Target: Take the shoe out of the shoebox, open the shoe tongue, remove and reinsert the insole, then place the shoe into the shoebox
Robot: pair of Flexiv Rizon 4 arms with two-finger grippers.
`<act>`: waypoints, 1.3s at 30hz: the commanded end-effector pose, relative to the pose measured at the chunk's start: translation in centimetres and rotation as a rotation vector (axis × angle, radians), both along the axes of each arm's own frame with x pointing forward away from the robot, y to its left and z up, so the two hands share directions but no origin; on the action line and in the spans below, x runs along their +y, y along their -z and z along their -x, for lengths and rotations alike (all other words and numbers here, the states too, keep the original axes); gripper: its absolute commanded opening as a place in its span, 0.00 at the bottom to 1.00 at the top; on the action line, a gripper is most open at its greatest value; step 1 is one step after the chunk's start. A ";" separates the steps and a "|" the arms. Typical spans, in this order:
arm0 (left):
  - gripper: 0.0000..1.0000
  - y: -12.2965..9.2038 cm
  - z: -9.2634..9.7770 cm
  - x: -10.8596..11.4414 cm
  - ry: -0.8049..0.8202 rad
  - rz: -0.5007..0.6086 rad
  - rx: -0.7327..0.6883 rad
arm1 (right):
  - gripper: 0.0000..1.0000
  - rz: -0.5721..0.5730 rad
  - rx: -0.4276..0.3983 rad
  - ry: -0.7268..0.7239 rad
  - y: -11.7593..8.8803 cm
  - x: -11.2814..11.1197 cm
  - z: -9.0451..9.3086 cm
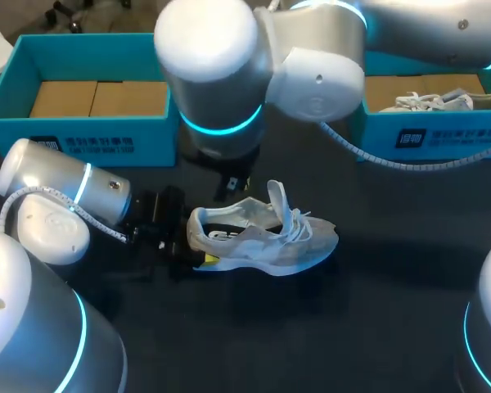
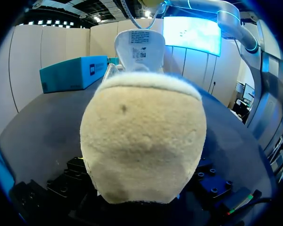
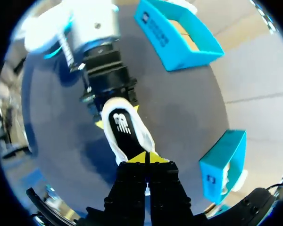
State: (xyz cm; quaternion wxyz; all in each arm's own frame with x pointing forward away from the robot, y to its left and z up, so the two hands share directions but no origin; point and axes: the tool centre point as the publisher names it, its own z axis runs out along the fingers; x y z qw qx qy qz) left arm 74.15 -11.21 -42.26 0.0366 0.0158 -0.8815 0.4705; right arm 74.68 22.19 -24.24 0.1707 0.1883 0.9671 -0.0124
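A white sneaker (image 1: 270, 237) stands upright on the dark table (image 1: 376, 311), toe to the right, laces loose and tongue (image 1: 277, 196) raised. My left gripper (image 1: 195, 241) holds the heel from the left, one yellow fingertip (image 1: 209, 260) showing at the near side. In the left wrist view the padded heel (image 2: 141, 141) fills the picture, the tongue's label (image 2: 139, 47) above it. My right gripper (image 3: 146, 159) is shut just above the shoe's opening, over the insole (image 3: 121, 125). From above, the right gripper (image 1: 231, 184) is partly hidden under the right arm.
An open blue shoebox (image 1: 82, 135) with a cardboard floor stands at the back left. A second blue box (image 1: 434, 135) at the back right holds another white shoe (image 1: 430, 101). The right arm's big elbow (image 1: 221, 65) hangs over the table's middle.
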 end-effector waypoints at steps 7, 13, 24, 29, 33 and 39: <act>0.00 0.0 -0.1 0.0 -0.001 -0.004 0.000 | 0.00 0.047 -0.024 -0.070 -0.1 0.3 0.4; 0.00 0.0 -0.1 0.0 -0.001 -0.004 0.000 | 0.00 0.038 0.007 -0.072 1.1 0.5 0.4; 0.00 0.0 -0.1 0.0 -0.001 -0.004 0.000 | 0.00 -0.018 0.106 -0.064 5.8 0.5 -0.3; 0.00 0.0 -0.1 0.0 -0.001 -0.004 0.000 | 0.00 -0.030 0.146 -0.073 7.3 0.2 -0.7; 0.00 0.0 -0.1 0.0 -0.001 -0.004 0.000 | 0.00 -0.040 0.181 -0.080 8.2 0.1 -0.7; 0.00 0.0 -0.1 0.0 -0.001 -0.004 0.000 | 0.00 -0.026 0.238 -0.111 9.8 0.0 -0.8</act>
